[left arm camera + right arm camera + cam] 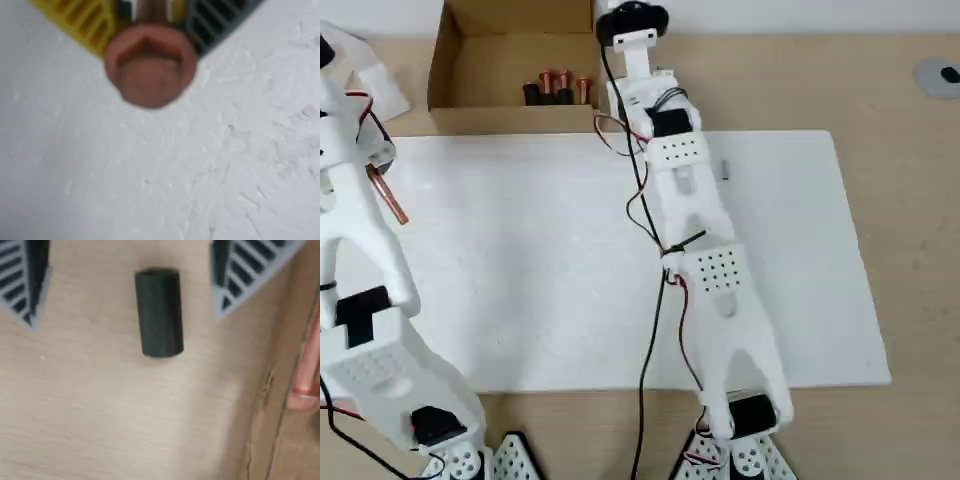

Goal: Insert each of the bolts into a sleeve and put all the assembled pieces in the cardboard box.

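bolt [150, 67] clamped in left gripper [150, 30] | right gripper [126, 320] wide open astride sleeve [159, 312] beside cardboard box [510, 120]

Light wooden table [910, 180], a rough white foam sheet [540, 260] across it — grey disc [935, 77] near the far corner

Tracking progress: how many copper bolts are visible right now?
4. One bolt is in the left gripper above the white mat. Three more bolts lie side by side in the cardboard box. Its near wall may hide others.
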Robot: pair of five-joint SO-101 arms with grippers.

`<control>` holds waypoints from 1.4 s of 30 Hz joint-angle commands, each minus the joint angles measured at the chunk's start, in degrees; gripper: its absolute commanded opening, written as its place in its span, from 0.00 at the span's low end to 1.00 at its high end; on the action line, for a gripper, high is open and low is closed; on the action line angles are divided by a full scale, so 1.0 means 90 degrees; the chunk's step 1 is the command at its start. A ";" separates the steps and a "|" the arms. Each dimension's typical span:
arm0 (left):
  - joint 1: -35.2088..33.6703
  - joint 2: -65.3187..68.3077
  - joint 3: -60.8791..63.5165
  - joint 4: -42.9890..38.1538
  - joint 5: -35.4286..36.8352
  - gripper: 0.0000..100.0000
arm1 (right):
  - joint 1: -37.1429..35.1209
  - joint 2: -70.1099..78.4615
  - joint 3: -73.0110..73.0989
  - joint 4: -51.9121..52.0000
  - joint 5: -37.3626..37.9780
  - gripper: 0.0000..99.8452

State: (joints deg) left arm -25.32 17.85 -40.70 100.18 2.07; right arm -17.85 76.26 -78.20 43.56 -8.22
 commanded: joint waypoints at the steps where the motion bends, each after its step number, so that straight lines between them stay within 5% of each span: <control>1: 0.0000 -0.0454 -0.0195 0.0020 -0.0010 0.01 | 0.0151 0.0112 -0.0015 -0.0361 0.0078 0.32; 5: 0.0000 -0.0454 -0.0195 0.0010 -0.0010 0.01 | 0.0200 0.0435 -0.0024 -0.0371 0.0088 0.40; 20: -0.0049 -0.0464 -0.0186 -0.0205 -0.0020 0.01 | 0.0112 0.1236 -0.0005 -0.1514 0.0117 0.39; 32: -0.0537 -0.0464 -0.0244 -0.0205 -0.0049 0.01 | 0.0093 0.1851 -0.0005 -0.2676 0.1602 0.03; 42: -0.0488 -0.0464 -0.0244 -0.0205 -0.0049 0.01 | 0.0103 0.1841 -0.0024 -0.2647 0.1553 0.01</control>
State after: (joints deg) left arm -29.36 17.58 -40.70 99.12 2.07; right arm -17.14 92.70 -78.90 19.82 5.23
